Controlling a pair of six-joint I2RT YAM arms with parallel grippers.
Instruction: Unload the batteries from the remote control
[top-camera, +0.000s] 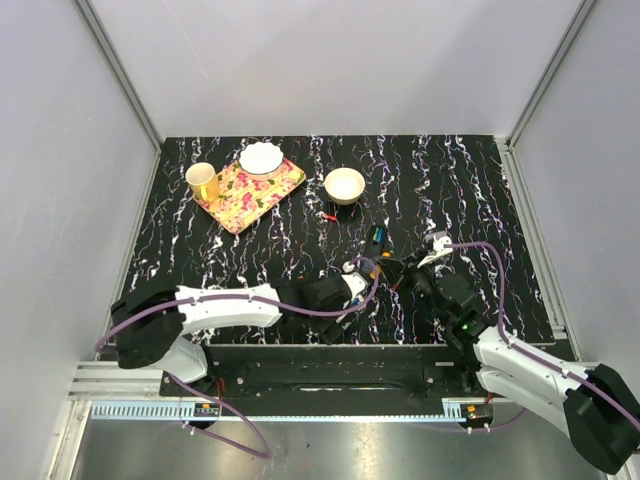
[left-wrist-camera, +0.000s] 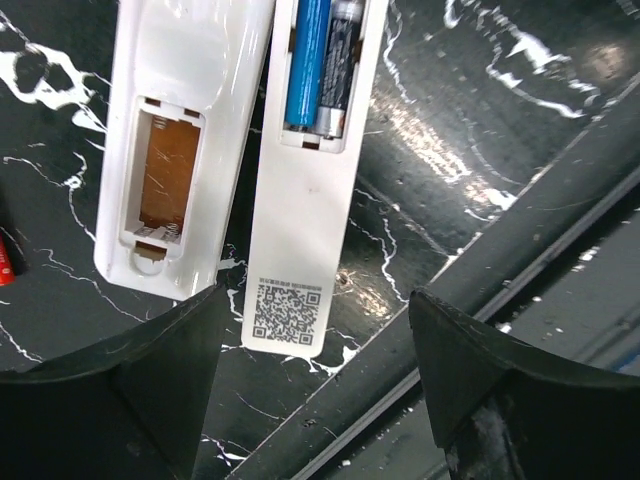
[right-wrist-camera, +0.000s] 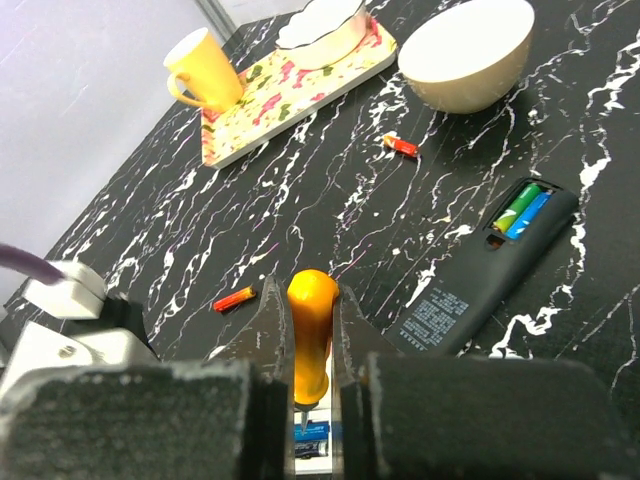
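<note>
At near centre of table: holding nothing in left gripper (left-wrist-camera: 318, 320), jaws spread wide over white remote (left-wrist-camera: 310, 200) with batteries (left-wrist-camera: 308, 60) inside. Clamping orange-handled tool (right-wrist-camera: 311, 340) tight in right gripper (right-wrist-camera: 307, 300), tip down at those cells.

This looks like a robot test lab, because two robot arms (top-camera: 225, 308) with purple cables (top-camera: 475, 244) are bolted to the near edge of a black bench (top-camera: 200, 250), shut in by plain grey walls (top-camera: 60, 200) and metal rails (top-camera: 118, 75).
</note>
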